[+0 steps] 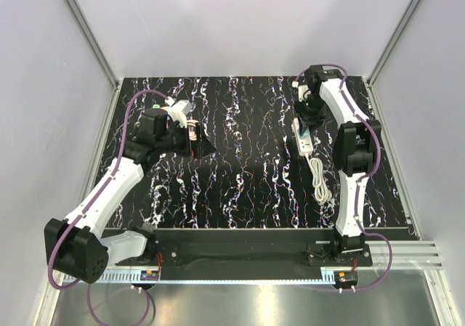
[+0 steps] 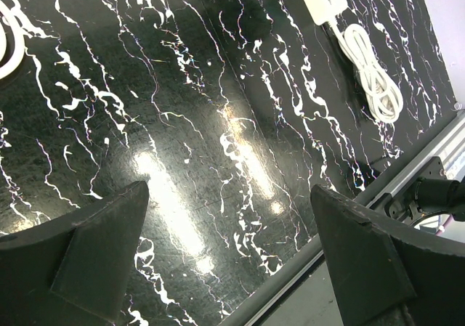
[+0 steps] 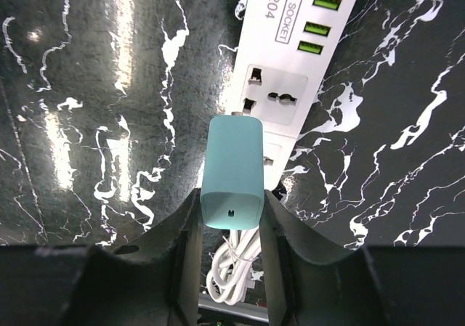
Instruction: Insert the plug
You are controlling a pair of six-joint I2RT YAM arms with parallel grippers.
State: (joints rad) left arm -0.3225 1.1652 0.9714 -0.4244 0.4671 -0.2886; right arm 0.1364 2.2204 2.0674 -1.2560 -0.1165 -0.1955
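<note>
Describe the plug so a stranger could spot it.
On the black marbled table, look to the white power strip on the right side. Held over it in the right end effector is the plug: a small pale-teal block, unlike the white strip and cord.

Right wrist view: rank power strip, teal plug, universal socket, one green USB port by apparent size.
1. white power strip, though the frame cuts it off
2. teal plug, nearest the camera, so it probably looks oversized
3. universal socket
4. green USB port
</note>
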